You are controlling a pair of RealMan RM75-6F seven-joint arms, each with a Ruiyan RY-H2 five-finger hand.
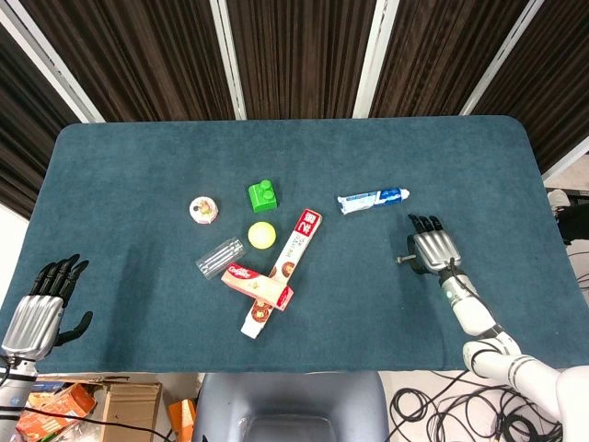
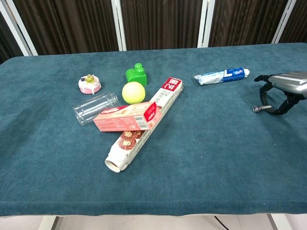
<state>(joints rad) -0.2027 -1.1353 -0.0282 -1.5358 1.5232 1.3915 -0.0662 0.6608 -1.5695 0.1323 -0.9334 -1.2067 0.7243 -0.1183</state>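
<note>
Print shows on the long white roll box (image 2: 144,124), the red carton (image 2: 125,117) lying across it and the blue-and-white toothpaste tube (image 2: 221,75), but most of it is too small to read.

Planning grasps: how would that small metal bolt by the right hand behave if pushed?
The bolt looks like a stiff, short metal cylinder lying on its side, so it may roll. The table cloth probably slows it. It is small beside the right hand, so likely fiddly to pinch.
</note>
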